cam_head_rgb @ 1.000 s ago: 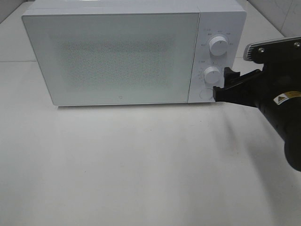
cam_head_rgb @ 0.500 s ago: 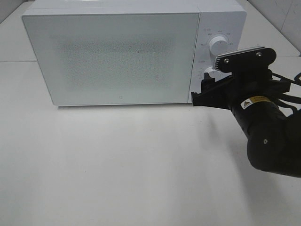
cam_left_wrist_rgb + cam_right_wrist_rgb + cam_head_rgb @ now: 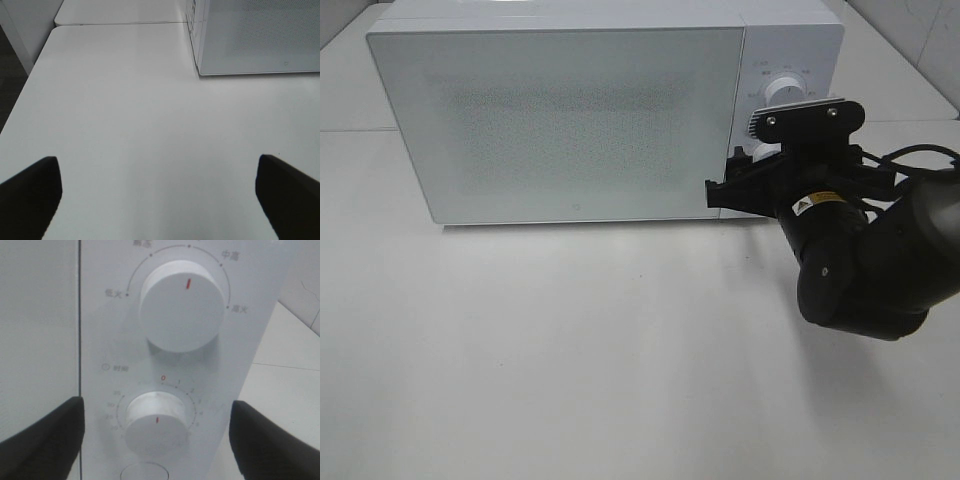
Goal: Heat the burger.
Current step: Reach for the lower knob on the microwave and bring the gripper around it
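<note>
Scene at the control panel of a closed white box-shaped microwave oven [image 3: 560, 110] standing on a white tabletop [image 3: 570, 360]. The black right gripper [image 3: 722, 192] is level with the oven's lower right front. In the right wrist view its two dark fingers [image 3: 42, 440] stand wide apart, one on either side of the lower white timer knob [image 3: 156, 422] and clear of it. Above that knob sits the larger white round power knob [image 3: 182, 305], its red mark upright. Below it the rim of a round white button [image 3: 145, 472] shows. The left gripper [image 3: 156, 160] hangs over bare tabletop near the oven's left front corner, its fingers spread wide and holding nothing. The door's frosted, dotted panel is shut; the burger cannot be seen in any view.
</note>
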